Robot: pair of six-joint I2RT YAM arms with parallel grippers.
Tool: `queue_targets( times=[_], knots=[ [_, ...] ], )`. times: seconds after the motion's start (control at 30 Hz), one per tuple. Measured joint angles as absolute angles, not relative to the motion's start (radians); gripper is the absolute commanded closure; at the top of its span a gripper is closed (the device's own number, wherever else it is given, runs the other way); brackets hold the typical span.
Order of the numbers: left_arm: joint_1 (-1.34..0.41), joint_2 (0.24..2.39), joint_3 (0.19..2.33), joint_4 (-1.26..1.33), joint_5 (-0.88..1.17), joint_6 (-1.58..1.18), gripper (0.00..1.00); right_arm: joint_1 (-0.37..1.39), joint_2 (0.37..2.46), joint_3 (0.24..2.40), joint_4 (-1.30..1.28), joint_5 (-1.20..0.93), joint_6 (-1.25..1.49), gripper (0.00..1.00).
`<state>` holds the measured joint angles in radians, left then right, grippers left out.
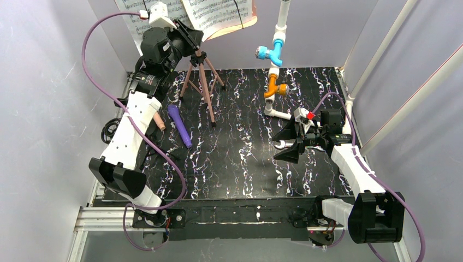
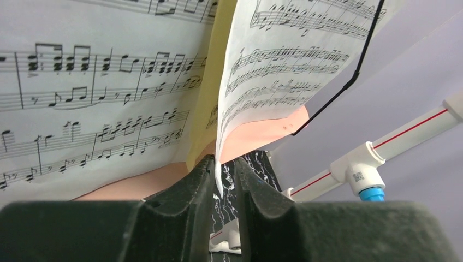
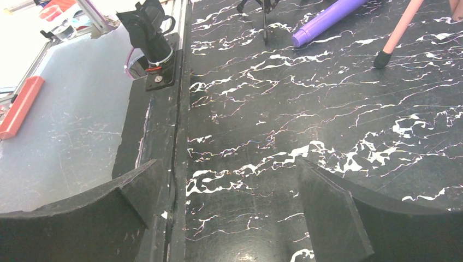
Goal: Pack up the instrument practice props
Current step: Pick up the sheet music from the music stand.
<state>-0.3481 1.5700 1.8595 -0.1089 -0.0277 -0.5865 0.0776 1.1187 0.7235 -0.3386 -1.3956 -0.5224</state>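
No real words to read, just printed music notes on the white music sheets (image 2: pixel 98 98) and a tiny square code sticker (image 2: pixel 357 176) on the white pipe (image 2: pixel 415 128).

A salmon-pink perforated music rest (image 2: pixel 256 136) stands upright on pink tripod legs (image 1: pixel 202 82) at the table's 11 o'clock. It carries white printed music sheets (image 1: pixel 218 12) with a yellow sheet (image 2: pixel 210 82) between them, and one white sheet's lower edge dips between the narrowly parted jaws of the left gripper (image 2: pixel 225 164). At 9 o'clock a purple toy microphone (image 1: pixel 180 125) lies flat, running from 11 towards 5, with a peach toy microphone (image 1: pixel 159 121) just beside it at its 9 o'clock, mostly hidden.
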Motion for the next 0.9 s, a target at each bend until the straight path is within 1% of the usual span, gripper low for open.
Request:
queue_targets(
  times=[0.03, 0.1, 0.13, 0.17, 0.23, 0.37, 0.43, 0.47, 0.53, 0.57, 0.6, 0.63, 0.8, 0.9],
  knots=[
    [-0.348, 1.573, 1.866, -0.108, -0.027, -0.587, 0.89, 0.078, 1.119, 0.723, -0.339, -1.396, -0.522, 0.0],
    [-0.348, 1.579, 1.878, -0.105, -0.026, -0.588, 0.89, 0.078, 1.119, 0.723, -0.339, -1.398, -0.522, 0.0],
    [-0.348, 1.582, 1.883, -0.104, -0.025, -0.587, 0.85, 0.078, 1.119, 0.723, -0.339, -1.398, -0.522, 0.0],
    [-0.348, 1.584, 1.885, -0.104, -0.025, -0.586, 0.79, 0.078, 1.118, 0.723, -0.339, -1.398, -0.522, 0.0],
    [-0.348, 1.594, 1.896, -0.105, -0.023, -0.584, 0.72, 0.076, 1.118, 0.723, -0.339, -1.399, -0.522, 0.0],
    [-0.348, 1.621, 1.921, -0.104, -0.019, -0.585, 0.67, 0.072, 1.113, 0.723, -0.339, -1.399, -0.522, 0.0],
    [-0.348, 1.633, 1.927, -0.101, -0.015, -0.584, 0.67, 0.072, 1.11, 0.723, -0.339, -1.4, -0.522, 0.0],
    [-0.348, 1.639, 1.928, -0.099, -0.014, -0.583, 0.68, 0.072, 1.11, 0.723, -0.339, -1.401, -0.522, 0.0],
    [-0.348, 1.65, 1.934, -0.095, -0.011, -0.579, 0.74, 0.072, 1.11, 0.723, -0.339, -1.402, -0.522, 0.0],
    [-0.348, 1.656, 1.935, -0.093, -0.01, -0.575, 0.81, 0.072, 1.11, 0.723, -0.339, -1.402, -0.522, 0.0],
    [-0.348, 1.66, 1.935, -0.086, -0.008, -0.569, 0.95, 0.072, 1.11, 0.723, -0.339, -1.402, -0.522, 0.0],
    [-0.348, 1.664, 1.935, -0.077, 0.001, -0.561, 1.0, 0.072, 1.11, 0.723, -0.339, -1.402, -0.522, 0.0],
    [-0.347, 1.655, 1.92, -0.004, 0.044, -0.488, 1.0, 0.072, 1.11, 0.723, -0.339, -1.402, -0.522, 0.0],
    [-0.349, 1.579, 1.802, 0.052, 0.004, -0.421, 1.0, 0.071, 1.108, 0.723, -0.339, -1.402, -0.521, 0.0]
  ],
)
